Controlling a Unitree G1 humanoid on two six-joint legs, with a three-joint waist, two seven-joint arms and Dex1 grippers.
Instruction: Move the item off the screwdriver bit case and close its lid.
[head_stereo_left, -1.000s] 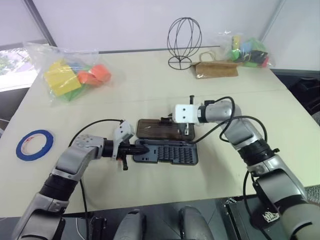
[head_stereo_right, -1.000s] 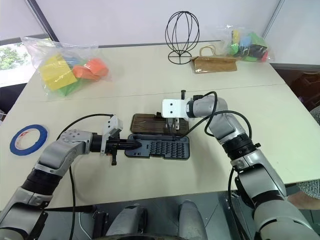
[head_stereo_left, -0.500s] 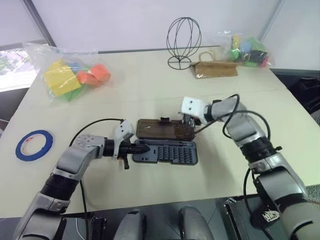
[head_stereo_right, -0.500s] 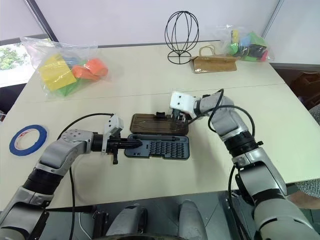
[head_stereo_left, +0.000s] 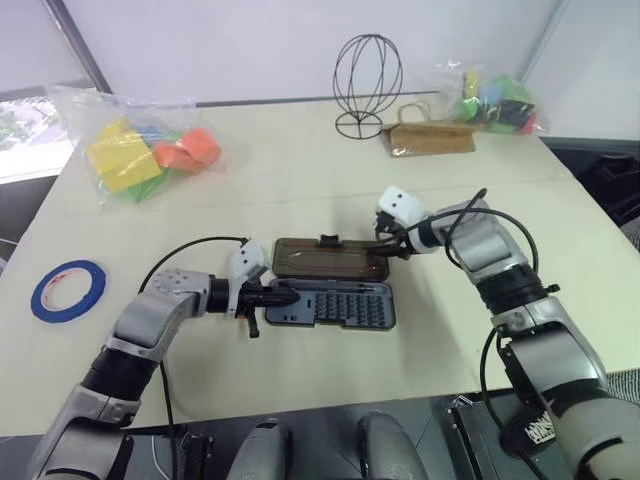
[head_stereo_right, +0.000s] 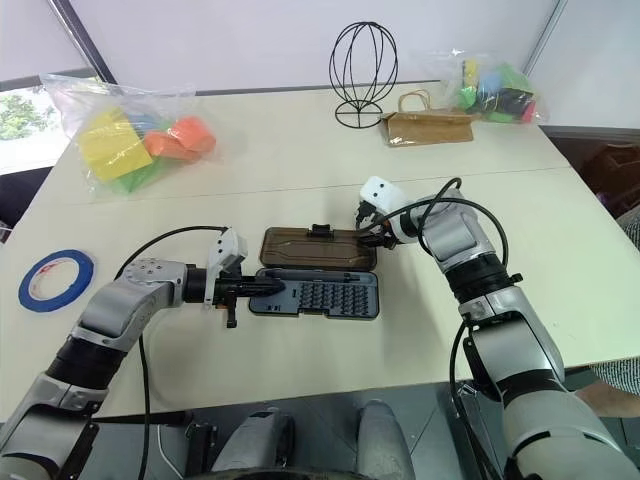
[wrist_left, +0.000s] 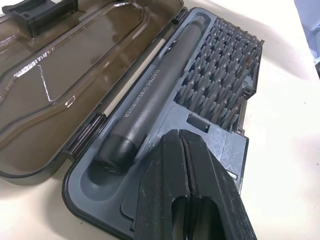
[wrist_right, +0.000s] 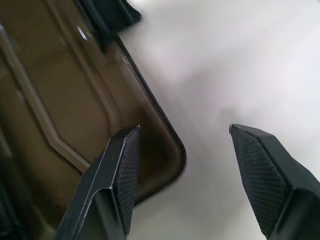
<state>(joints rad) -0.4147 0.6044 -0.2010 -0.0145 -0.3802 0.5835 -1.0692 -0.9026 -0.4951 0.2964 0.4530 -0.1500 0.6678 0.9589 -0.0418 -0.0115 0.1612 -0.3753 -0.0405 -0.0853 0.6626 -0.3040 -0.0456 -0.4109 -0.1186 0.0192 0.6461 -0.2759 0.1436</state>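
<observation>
**Case lying open at table's near centre, tape ring off to the left**

Nearest the table's front edge, the left gripper (head_stereo_left: 268, 299) has its two black fingers pressed together with nothing between them; the tips rest on the left end of the screwdriver bit case (head_stereo_left: 330, 304), on the flat grey part of its tray. In the left wrist view the closed fingers (wrist_left: 192, 195) lie just beside a dark screwdriver handle (wrist_left: 150, 97) that sits in a long groove of the tray, with rows of small bits (wrist_left: 220, 75) standing past it.

The case lies open. Its tray is the nearer half; the lid (head_stereo_left: 328, 258) lies flat on the table just behind it, hinged along the shared long edge, with the small black latch tab (head_stereo_left: 327, 240) on its far edge.

At the right end of the lid the right gripper (head_stereo_left: 384, 250) points down and to the left with its fingers spread apart and nothing held. In the right wrist view one finger (wrist_right: 122, 175) hangs over the lid's rounded corner while the other is over bare table (wrist_right: 220, 75). Whether either tip touches the lid cannot be told.

Well apart from the case, near the table's left edge, lies the item (head_stereo_left: 68, 289), a flat blue ring of tape.

Farther back on the left sits a clear bag of coloured blocks (head_stereo_left: 140, 150). At the far side stand a black wire frame (head_stereo_left: 368, 85), a brown paper bag (head_stereo_left: 433, 138) and a second clear bag of coloured pieces (head_stereo_left: 495, 100).
</observation>
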